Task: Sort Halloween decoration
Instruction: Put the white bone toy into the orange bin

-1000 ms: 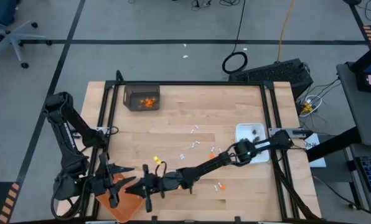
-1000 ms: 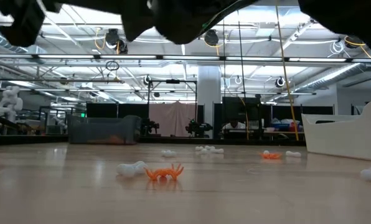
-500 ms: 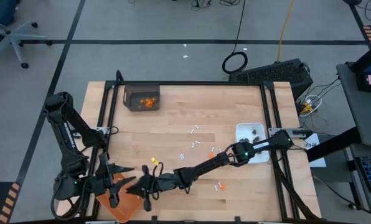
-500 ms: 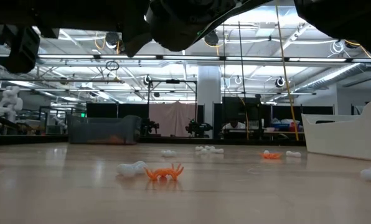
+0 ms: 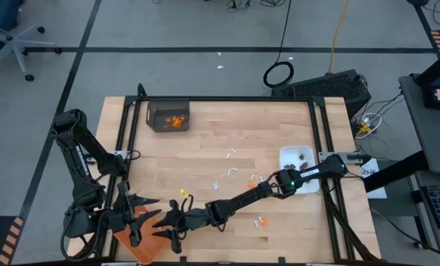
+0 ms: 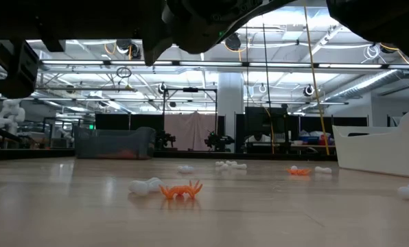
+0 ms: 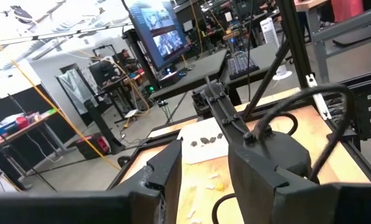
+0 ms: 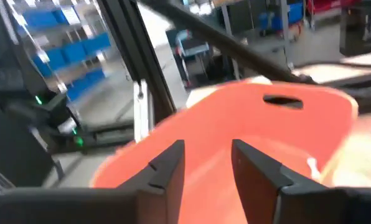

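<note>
On the pale wooden bench [image 5: 205, 140]: Halloween decoration, tiny orange bits [image 5: 261, 220] and small white sticks [image 5: 230, 172] scattered mid-bench; dark bits in the white rectangular dish [image 5: 299, 157]; more orange pieces in the dark bin [image 5: 167, 116]. Right tool [image 5: 170, 225]: fingers parted with a clear gap, apparently empty, poised over the flat orange plastic tray [image 8: 260, 134] at the near-left corner. Left tool [image 5: 135, 214]: high above that tray, fingers apart, nothing between them. Scattered pieces lie well apart from both tools.
</note>
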You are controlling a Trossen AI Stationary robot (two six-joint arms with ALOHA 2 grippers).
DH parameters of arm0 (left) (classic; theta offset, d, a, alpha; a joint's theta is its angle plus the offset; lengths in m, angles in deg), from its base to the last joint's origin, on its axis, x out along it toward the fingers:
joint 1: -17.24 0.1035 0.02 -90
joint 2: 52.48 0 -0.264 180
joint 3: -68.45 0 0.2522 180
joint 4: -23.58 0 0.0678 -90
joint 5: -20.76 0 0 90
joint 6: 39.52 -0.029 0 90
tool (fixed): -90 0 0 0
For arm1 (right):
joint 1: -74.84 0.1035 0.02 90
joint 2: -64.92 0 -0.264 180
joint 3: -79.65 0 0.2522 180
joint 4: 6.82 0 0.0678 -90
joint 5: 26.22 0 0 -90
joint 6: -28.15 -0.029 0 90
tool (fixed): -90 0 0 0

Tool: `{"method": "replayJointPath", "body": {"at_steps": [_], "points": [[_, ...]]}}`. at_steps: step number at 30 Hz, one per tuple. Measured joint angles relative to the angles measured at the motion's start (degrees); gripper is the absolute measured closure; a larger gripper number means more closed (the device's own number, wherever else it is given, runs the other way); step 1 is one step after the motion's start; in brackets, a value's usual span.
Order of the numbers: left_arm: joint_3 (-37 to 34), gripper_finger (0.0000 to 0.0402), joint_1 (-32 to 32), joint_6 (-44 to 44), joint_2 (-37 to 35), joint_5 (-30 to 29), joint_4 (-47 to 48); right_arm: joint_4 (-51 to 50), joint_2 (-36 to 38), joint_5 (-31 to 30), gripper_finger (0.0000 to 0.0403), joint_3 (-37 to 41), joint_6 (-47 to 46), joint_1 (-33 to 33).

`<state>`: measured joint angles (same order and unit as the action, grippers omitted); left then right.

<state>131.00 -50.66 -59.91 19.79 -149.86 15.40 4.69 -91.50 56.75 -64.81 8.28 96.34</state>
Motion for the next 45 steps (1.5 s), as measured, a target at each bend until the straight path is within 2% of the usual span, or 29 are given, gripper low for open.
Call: {"method": "replayJointPath", "body": {"at_steps": [5,10,13,17,20,26,28,30,33,40,42,45], "points": [[0.0,0.0272,0.0,0.6,0.0,0.0,0.2,-13.3,4.8,1.5,0.0265,0.1,3.6,-0.2],[0.0,0.0272,-0.4,1.4,0.0,0.0,0.4,-32.9,13.6,0.7,0.0269,0.0,10.6,1.1],[0.0,0.0272,-0.4,4.0,0.0,0.0,0.7,-45.6,18.6,-2.0,0.0275,0.0,12.0,3.3],[0.0,0.0272,-0.4,10.5,0.0,0.1,5.2,-60.6,24.7,-6.4,0.0281,0.0,11.5,6.7],[0.0,0.0272,-0.2,16.7,0.0,0.7,10.1,-70.6,28.0,-7.6,0.0286,-0.1,10.5,9.7],[0.0,0.0272,2.1,28.6,0.0,1.9,16.8,-88.5,29.1,-13.1,0.0297,0.2,6.9,16.3],[0.0,0.0272,4.0,32.0,0.2,3.6,16.8,-90.6,29.3,-16.1,0.0301,1.7,5.3,17.8],[0.0,0.0272,7.6,35.0,0.3,9.0,16.8,-91.2,29.3,-18.6,0.0306,3.6,3.7,19.1],[0.0,0.0272,14.2,37.2,1.7,20.4,16.7,-91.2,29.1,-20.0,0.0311,7.1,1.8,20.5],[0.0,0.0272,25.3,40.7,7.0,36.5,17.1,-94.9,29.5,-20.0,0.0315,15.8,-3.7,21.7],[0.0,0.0272,26.9,41.1,8.8,39.6,16.2,-92.1,30.7,-20.0,0.0315,19.3,-4.5,21.8],[0.0,0.0272,28.1,40.9,11.8,43.4,16.6,-78.5,33.2,-20.4,0.0315,26.6,-3.0,21.8]]}}
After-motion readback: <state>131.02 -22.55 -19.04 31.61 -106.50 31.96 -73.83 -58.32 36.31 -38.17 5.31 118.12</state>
